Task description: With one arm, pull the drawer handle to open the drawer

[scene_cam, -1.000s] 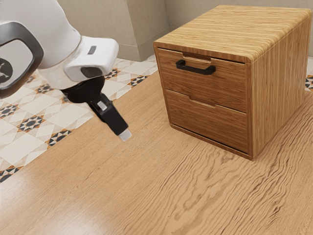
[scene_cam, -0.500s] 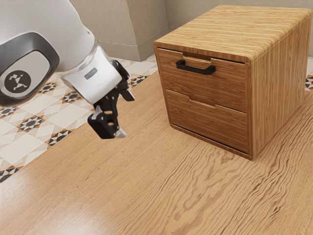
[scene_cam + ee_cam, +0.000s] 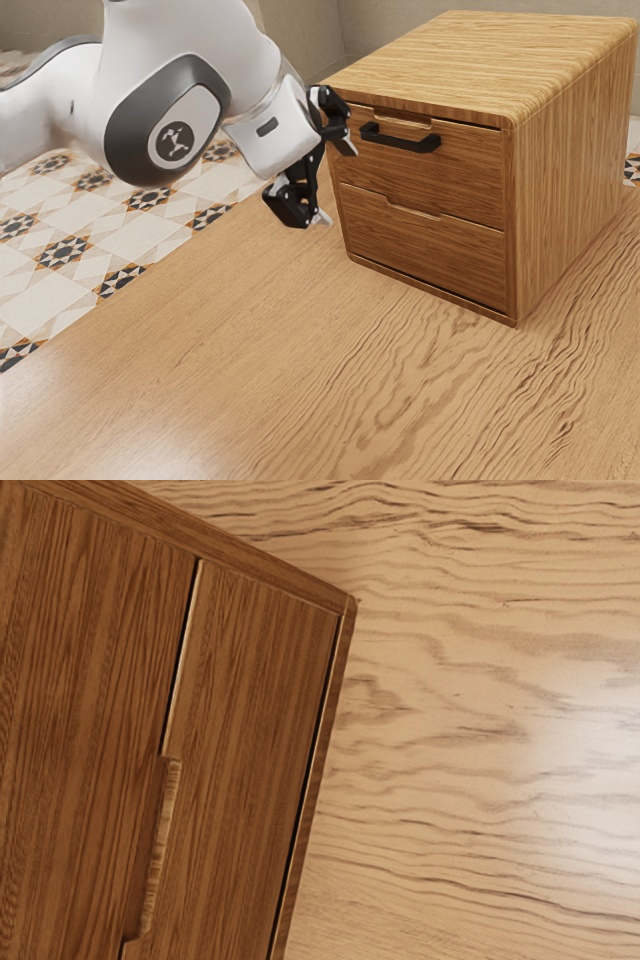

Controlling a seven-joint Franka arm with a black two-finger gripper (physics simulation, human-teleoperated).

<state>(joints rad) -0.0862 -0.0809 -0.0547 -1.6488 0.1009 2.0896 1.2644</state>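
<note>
Exterior view: the gripper [image 3: 305, 212] hangs just beside the front corner of the wooden cabinet [image 3: 560, 150] on the exterior view's left. It points toward the cabinet's front and sits below the black bar handle [image 3: 400, 138], apart from it. I cannot tell from this angle whether the gripper is open or closed, and it holds nothing. The handle is mounted across the upper part of the top drawer [image 3: 450, 175], which lies flush with the cabinet frame, so I judge it fully shut. The lower drawer [image 3: 430, 245] has no bar, only a recessed notch at its upper edge, so the handle marks the top drawer as the target. The cabinet stands on the wooden surface [image 3: 300, 400], toward its far edge on the exterior view's right, with its front facing the arm. That leaves a clear pull path across the bare wood. In the wrist view the hand looks at the lower drawer [image 3: 250, 780] and the cabinet's bottom edge, so the hand is aimed too low. I judge the next move calls for raising and turning the hand until it lines up with the bar.
</note>
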